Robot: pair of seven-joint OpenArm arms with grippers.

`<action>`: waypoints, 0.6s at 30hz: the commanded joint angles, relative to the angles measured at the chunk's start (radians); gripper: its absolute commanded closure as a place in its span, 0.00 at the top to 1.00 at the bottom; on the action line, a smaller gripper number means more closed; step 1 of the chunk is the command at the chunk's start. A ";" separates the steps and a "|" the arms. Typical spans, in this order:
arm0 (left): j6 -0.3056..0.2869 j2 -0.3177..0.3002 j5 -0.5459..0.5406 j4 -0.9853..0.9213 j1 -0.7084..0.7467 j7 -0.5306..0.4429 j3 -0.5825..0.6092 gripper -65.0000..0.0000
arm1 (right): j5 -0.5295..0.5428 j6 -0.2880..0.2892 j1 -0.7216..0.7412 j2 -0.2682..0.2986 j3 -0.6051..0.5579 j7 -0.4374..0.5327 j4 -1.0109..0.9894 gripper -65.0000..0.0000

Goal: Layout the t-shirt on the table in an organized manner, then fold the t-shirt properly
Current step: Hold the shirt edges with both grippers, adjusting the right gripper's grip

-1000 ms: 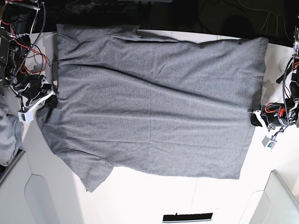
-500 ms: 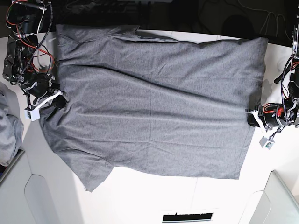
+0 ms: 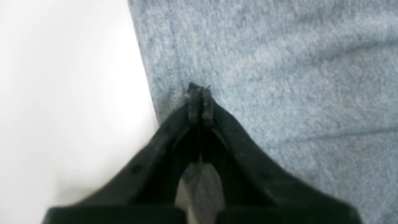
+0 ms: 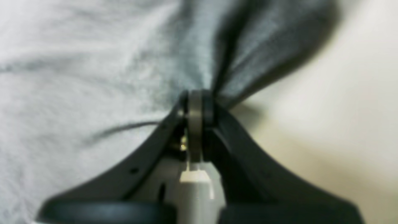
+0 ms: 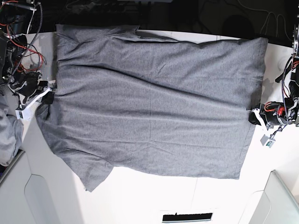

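Observation:
The grey t-shirt (image 5: pixel 154 107) lies spread flat across the white table (image 5: pixel 154 196), with one sleeve pointing to the lower left. My right gripper (image 5: pixel 48 91) is at the shirt's left edge, shut on a bunched fold of the fabric (image 4: pixel 77 77) that rises into its closed tips (image 4: pixel 196 99). My left gripper (image 5: pixel 253 115) sits at the right-hand hem. In the left wrist view its tips (image 3: pixel 199 93) are pressed together on the stitched hem of the flat cloth (image 3: pixel 279 62), beside bare table (image 3: pixel 62 93).
A second grey cloth (image 5: pixel 8 135) hangs at the far left edge. Pale grey panels (image 5: pixel 32 200) (image 5: pixel 280 200) flank the near corners, and a dark slot (image 5: pixel 187 217) marks the front edge. Red cables (image 5: pixel 18 42) run along the right arm.
My right gripper has barely moved, with the shirt's edge still in it. The left gripper has stayed at the hem.

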 commanded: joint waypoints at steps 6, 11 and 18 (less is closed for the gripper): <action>-0.008 -0.022 -0.006 0.010 -0.019 -0.003 -0.004 0.00 | 0.119 -0.003 0.013 0.085 0.011 0.008 0.044 0.00; -0.012 -0.022 -0.007 0.010 -0.019 -0.003 -0.004 0.00 | 0.131 -0.003 0.012 0.085 0.049 -0.057 0.064 0.00; -0.084 -0.021 -0.120 0.044 0.004 0.058 -0.004 0.00 | 0.129 -0.004 -0.017 0.058 0.050 -0.061 0.060 0.31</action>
